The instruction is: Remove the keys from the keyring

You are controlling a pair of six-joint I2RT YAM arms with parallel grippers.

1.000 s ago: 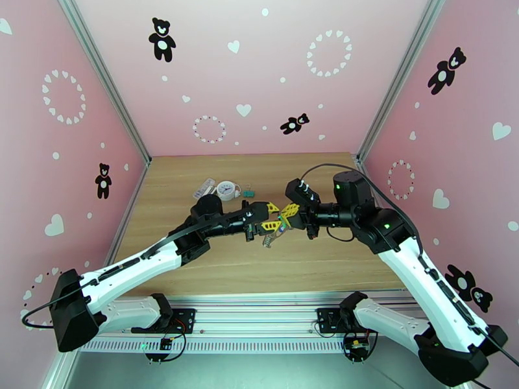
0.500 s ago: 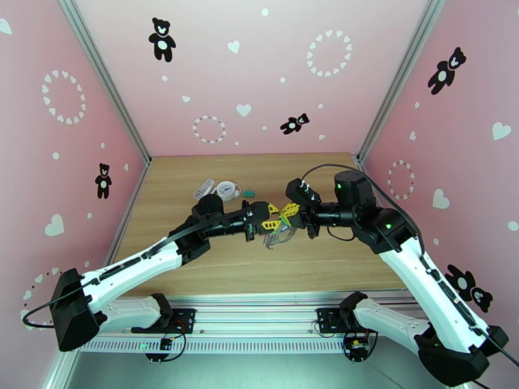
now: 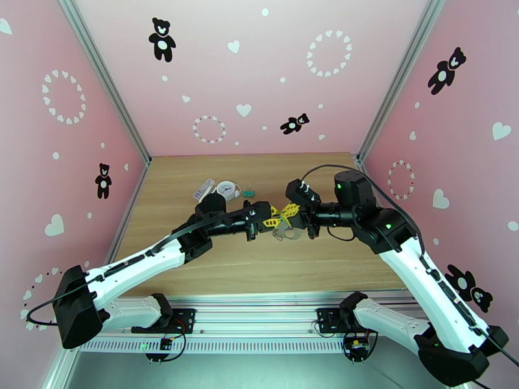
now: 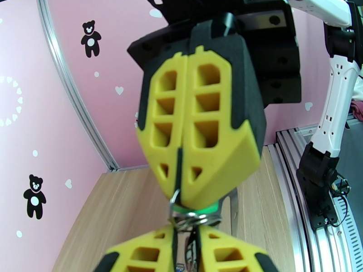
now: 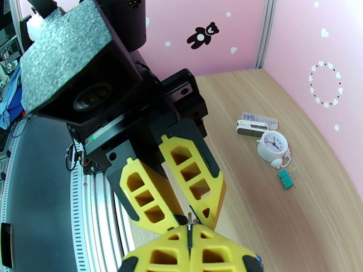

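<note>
Right fingers (image 4: 208, 132) pressed together, pinching keyring (image 4: 193, 218) at their tips; left fingers (image 5: 193, 175) tip-to-tip opposite, nearly together (grip: cannot tell).

White shells are joined by black joints on the left arm (image 3: 136, 264) and right arm (image 3: 415, 267), and green lamps (image 3: 338, 187) are seen on the right one. A black cable (image 3: 324, 167) is looped at each; the left gripper (image 5: 193, 217) and right gripper (image 4: 179, 198) are fitted with yellow fingers (image 4: 204, 132) pierced by angular cut-outs
</note>
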